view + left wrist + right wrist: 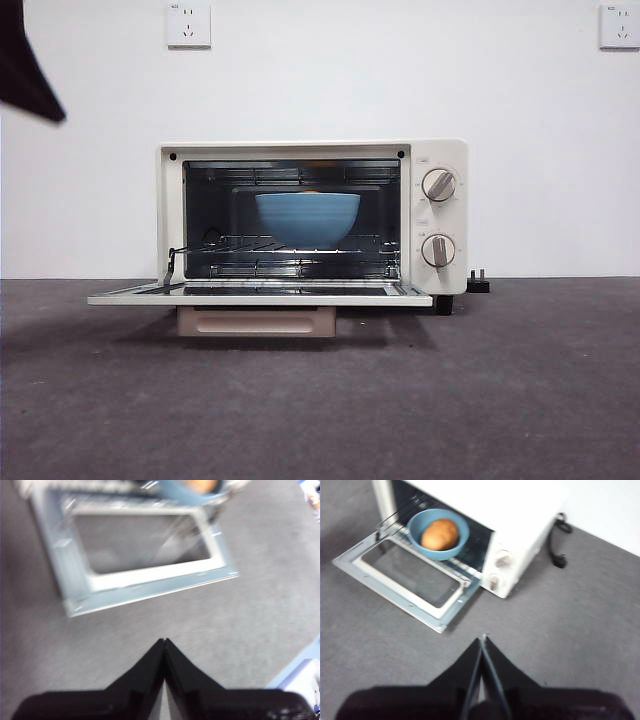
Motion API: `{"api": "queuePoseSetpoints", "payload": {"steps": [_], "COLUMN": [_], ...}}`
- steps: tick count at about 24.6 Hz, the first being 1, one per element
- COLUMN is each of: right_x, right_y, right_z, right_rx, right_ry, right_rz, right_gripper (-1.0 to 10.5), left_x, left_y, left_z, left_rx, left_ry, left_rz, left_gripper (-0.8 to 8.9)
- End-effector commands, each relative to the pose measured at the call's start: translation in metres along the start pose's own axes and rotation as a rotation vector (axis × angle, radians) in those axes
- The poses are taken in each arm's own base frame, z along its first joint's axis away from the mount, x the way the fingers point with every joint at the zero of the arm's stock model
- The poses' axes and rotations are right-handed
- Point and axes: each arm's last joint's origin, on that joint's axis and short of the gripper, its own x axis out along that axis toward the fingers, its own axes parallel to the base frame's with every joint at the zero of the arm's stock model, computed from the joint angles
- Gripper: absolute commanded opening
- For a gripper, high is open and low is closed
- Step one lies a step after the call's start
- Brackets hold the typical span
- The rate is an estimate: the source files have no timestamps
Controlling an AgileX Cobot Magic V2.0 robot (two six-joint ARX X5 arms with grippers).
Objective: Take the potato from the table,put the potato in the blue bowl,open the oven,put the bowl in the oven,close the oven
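The cream oven [312, 218] [506, 517] stands with its glass door [260, 293] [145, 555] [410, 582] folded flat down. Inside on the wire rack sits the blue bowl [307, 217] [438, 534] [186, 491], and the orange-brown potato [440, 534] lies in it. My left gripper [164, 641] hangs shut and empty above the table in front of the door. My right gripper [483, 638] is shut and empty too, raised over the table at the knob side of the oven. A black arm tip [25, 65] shows at the upper left of the front view.
The oven's black power plug [478, 283] [559, 560] lies on the grey table [500, 400] beside the oven. Two wall sockets [188, 25] sit high on the white wall. A white and blue object [302, 677] lies near my left arm.
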Motion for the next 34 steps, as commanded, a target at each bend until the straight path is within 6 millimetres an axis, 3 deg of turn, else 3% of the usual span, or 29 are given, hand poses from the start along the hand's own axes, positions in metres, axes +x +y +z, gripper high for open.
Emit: {"api": "queuePoseSetpoints", "payload": {"steps": [1,8,19,26,34], "right_x": [0.0,-0.007,-0.011,-0.011,-0.011], "right_y": [-0.002,-0.004,-0.005,-0.005,-0.005], "right_z": [-0.017,-0.045,-0.049,-0.049,-0.049], "right_rx": [0.035,0.118,0.201,0.217,0.238], "right_ry": [0.012,0.032,0.012,0.009,0.009], "right_rz": [-0.017,-0.046,-0.049,-0.056,-0.056], "right_gripper": [-0.1,-0.1,-0.1,-0.1,-0.1], "left_x": [0.016,0.063,0.116,0.129,0.132], "left_y": [0.018,0.054,0.101,0.115,0.116], "left_z": [0.003,0.005,-0.006,-0.003,-0.001], "left_rx": [-0.031,-0.14,-0.357,-0.464,-0.479], "left_ry": [0.048,0.167,0.277,0.228,0.209], "left_rz": [-0.008,-0.024,-0.039,-0.026,-0.051], "left_gripper": [-0.09,-0.09,-0.08,-0.08,-0.09]}}
